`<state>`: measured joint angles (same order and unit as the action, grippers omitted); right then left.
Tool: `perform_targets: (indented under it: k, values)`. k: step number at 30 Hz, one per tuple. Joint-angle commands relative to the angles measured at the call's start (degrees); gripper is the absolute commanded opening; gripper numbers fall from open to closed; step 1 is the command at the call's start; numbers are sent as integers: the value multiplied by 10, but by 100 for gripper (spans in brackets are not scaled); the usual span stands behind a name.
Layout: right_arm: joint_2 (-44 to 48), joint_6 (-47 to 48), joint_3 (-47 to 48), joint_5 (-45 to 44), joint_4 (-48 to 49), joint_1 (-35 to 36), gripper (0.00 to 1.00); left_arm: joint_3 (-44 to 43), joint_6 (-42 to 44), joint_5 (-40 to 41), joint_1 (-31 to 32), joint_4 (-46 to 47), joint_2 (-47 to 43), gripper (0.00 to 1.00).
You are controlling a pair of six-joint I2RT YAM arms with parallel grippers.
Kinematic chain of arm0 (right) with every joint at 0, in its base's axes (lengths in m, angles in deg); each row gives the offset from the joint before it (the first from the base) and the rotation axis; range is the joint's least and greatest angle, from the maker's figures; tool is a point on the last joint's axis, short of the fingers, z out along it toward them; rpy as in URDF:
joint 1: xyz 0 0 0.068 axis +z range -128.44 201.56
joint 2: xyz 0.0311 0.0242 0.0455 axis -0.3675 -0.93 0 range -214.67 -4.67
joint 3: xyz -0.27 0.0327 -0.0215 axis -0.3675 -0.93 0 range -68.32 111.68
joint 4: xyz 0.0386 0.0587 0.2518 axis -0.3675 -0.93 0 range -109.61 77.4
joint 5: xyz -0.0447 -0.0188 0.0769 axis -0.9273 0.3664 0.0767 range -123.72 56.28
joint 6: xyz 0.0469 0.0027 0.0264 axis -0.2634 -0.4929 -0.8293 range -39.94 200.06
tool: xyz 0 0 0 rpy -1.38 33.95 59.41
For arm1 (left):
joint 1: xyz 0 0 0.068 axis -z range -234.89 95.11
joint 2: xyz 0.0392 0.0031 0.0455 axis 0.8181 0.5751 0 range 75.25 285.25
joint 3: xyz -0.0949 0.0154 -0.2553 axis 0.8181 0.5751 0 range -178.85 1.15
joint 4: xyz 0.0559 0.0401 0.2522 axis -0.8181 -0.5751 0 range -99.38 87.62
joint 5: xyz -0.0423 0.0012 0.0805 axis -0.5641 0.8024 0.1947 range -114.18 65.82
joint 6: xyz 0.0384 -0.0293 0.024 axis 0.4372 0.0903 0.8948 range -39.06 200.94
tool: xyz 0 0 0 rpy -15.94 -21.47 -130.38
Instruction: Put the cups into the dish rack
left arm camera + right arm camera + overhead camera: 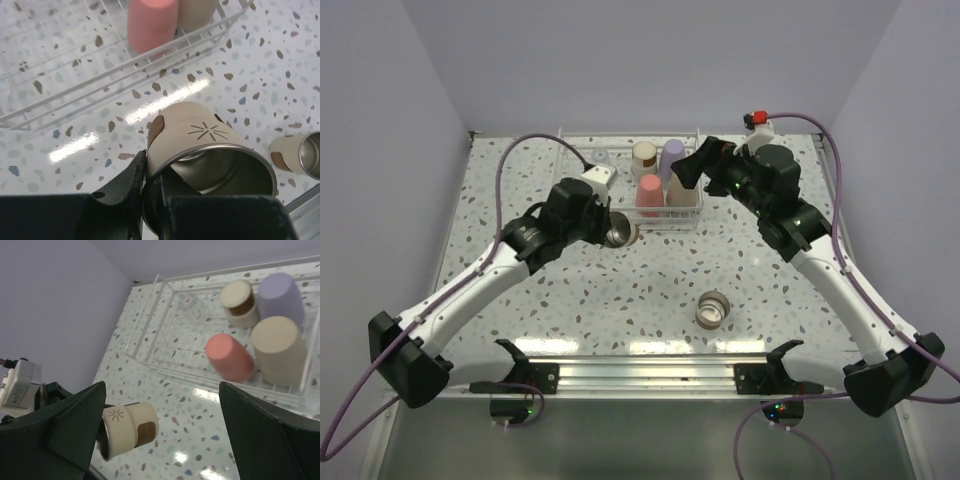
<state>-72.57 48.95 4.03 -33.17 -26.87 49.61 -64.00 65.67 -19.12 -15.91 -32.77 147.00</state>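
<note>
My left gripper point(609, 226) is shut on the rim of a silvery-rimmed tan cup point(618, 233), one finger outside and one inside point(152, 175). It holds the cup point(200, 145) tilted just in front of the dish rack point(578, 142). In the rack stand a red-pink cup point(650, 192), a beige cup point(685, 190), a lavender cup point(672, 155), a tan-based cup point(644, 155) and a clear cup point(187, 302). Another silvery-rimmed cup point(712, 309) stands upright on the table. My right gripper point(695, 165) is open and empty over the rack's right end; in its wrist view point(165, 440) the held cup point(127, 430) shows below.
The speckled table point(620, 290) is walled on three sides. The rack's left half point(75, 85) holds only the clear cup. A metal rail point(640, 370) runs along the near edge between the arm bases. The cup on the table also shows in the left wrist view point(295, 155).
</note>
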Motion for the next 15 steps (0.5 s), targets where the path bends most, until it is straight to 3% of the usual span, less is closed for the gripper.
perform_targets:
  k: [1, 4, 9, 15]
  values:
    - [-37, -148, 25, 128, 56, -1, 98, -15, 1, 83, -7, 19, -40, 0]
    - [-68, -235, 50, 190, 79, 16, 98, -21, -31, 80, -22, 31, -82, 0]
    - [-87, -295, 81, 192, 92, 49, 98, 29, -72, 84, -29, 121, -174, 0]
    - [-126, -402, 59, 225, 224, 60, 98, 92, -72, 123, -29, 253, -253, 0]
